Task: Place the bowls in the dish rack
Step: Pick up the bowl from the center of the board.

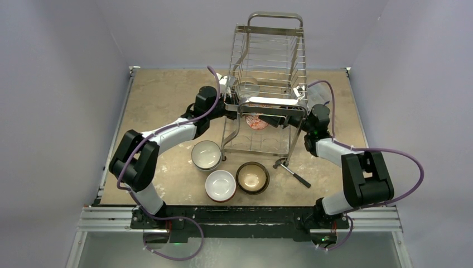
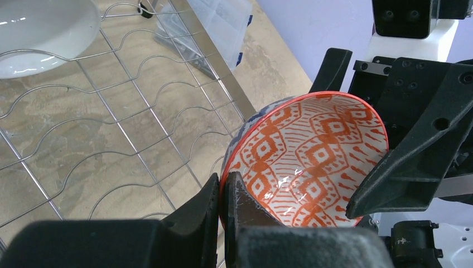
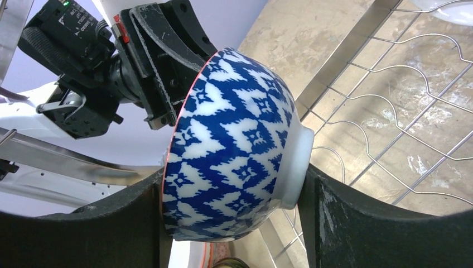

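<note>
A bowl (image 1: 255, 120), orange-patterned inside (image 2: 312, 156) and blue-and-white outside (image 3: 234, 128), hangs on edge in the lower tier of the chrome dish rack (image 1: 270, 56). My left gripper (image 2: 226, 195) is shut on its rim, one finger inside and one outside. My right gripper (image 3: 231, 178) spans the same bowl from the other side. One of its fingers (image 3: 139, 223) lies against the rim and the other against the white foot. Three more bowls sit on the table in front of the rack: a grey-white one (image 1: 206, 154), a white one (image 1: 220, 185) and a dark brown one (image 1: 252, 177).
A clear plastic box (image 2: 217, 28) lies on the table beyond the rack's wire floor (image 2: 111, 111). A dark-handled tool (image 1: 293, 172) lies right of the brown bowl. The rack's thin legs (image 1: 291, 142) stand close to both wrists.
</note>
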